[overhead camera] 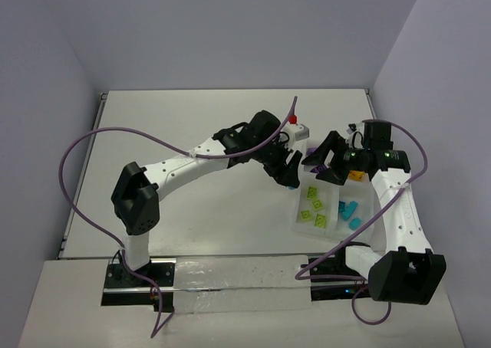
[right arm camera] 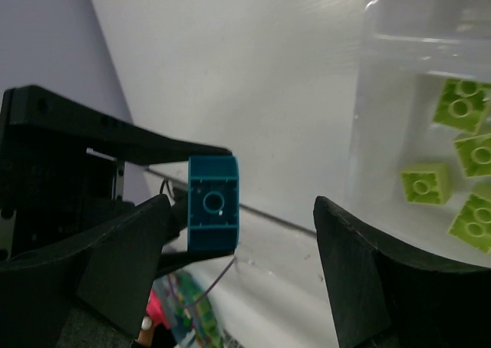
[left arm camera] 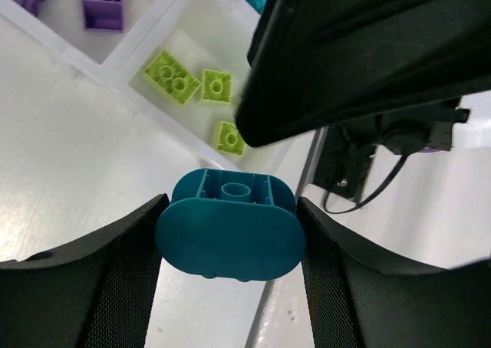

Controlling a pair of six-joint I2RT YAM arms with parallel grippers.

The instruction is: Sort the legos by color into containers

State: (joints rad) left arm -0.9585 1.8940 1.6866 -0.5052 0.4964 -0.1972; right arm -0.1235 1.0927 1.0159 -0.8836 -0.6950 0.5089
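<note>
Presently in hand: one teal brick, clamped between the fingers of the left gripper, hollow underside showing in both wrist views.
Brick location: in the air beside the tray, on its left side, not yet over any compartment.
Right gripper: jaws spread wide and holding nothing; it faces the held brick, which is still ahead of its fingertips. They do not touch it.
Lime compartment: several lime bricks lie loose inside, no other colour among them.
Teal compartment: teal bricks lie next to the lime ones, on the right.
Purple compartment: purple bricks lie in the far compartment beside the lime one.
Orange compartment: an orange brick shows at the far right; the right arm hides most of that cell.
Table: no loose brick is visible on it in the top view.
Progress estimate: sorting looks nearly complete.
Remaining: the held teal brick probably goes into the teal compartment, across the tray from where it hangs; hidden cells cannot be checked.
</note>
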